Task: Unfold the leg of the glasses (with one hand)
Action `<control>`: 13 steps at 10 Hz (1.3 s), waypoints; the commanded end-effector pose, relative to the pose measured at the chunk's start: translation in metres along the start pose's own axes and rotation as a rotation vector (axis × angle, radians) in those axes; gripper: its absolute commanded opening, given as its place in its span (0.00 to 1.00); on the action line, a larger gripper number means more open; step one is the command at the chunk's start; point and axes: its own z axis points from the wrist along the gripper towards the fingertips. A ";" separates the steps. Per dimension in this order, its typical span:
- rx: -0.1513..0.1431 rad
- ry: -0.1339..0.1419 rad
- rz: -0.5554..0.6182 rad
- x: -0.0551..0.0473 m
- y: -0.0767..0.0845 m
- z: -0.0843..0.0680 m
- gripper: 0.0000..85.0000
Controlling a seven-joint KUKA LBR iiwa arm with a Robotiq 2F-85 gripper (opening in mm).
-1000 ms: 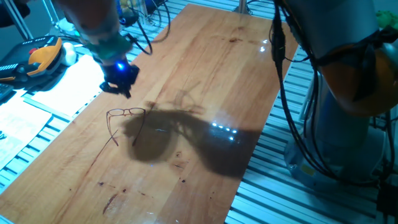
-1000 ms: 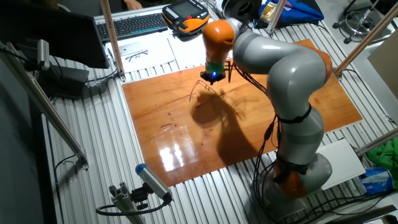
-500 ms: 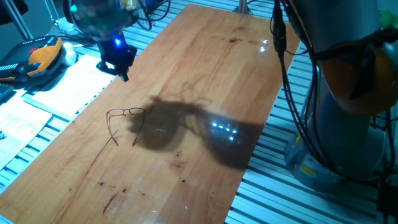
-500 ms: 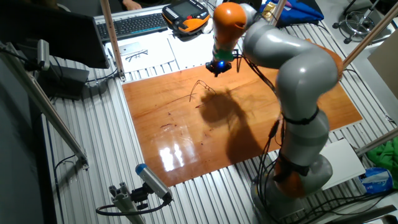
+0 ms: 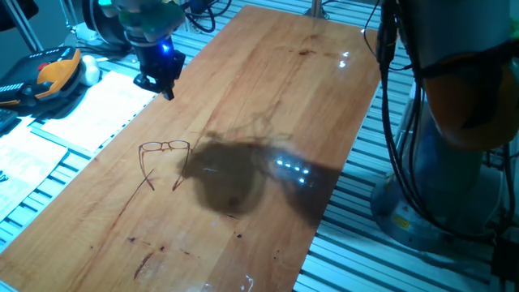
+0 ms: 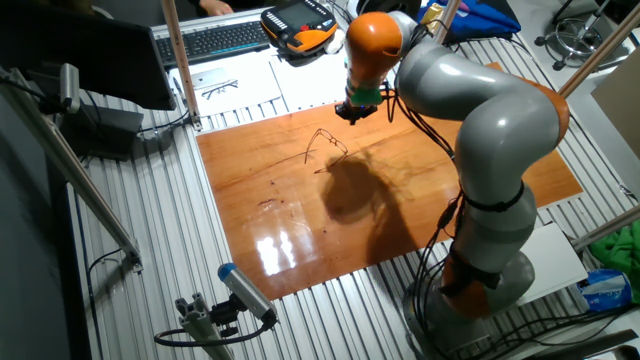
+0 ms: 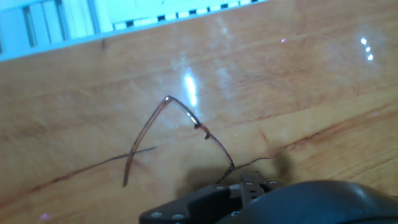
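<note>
While the hand point(image 5: 159, 75) hangs clear of the glasses point(image 5: 162, 161), grip shut and empty, we should descend slowly beside one thin leg.

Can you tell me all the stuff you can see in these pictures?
glasses: one pair, reddish-brown wire, lying on the wooden table with both legs out
table: one, shiny orange-brown wood, in the middle
keyboard: one, black, behind the table
handheld controller: one, black and orange, behind the table
paper sheets: white, along the table's far edge
camera on a bracket: one, grey and blue, in front of the table
arm: one, grey with orange joints
gripper: one, black with a blue light, raised above the table away from the glasses; jaws shut
</note>
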 end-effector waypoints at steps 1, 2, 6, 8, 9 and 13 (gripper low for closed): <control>-0.003 0.040 -0.002 0.000 0.001 0.000 0.00; -0.012 0.062 0.001 0.001 0.003 -0.002 0.00; -0.009 0.057 -0.002 0.002 0.002 -0.006 0.00; -0.005 0.054 -0.006 0.002 0.001 -0.006 0.00; -0.005 0.054 -0.005 0.002 0.001 -0.006 0.00; 0.002 0.048 -0.005 0.002 0.001 -0.007 0.00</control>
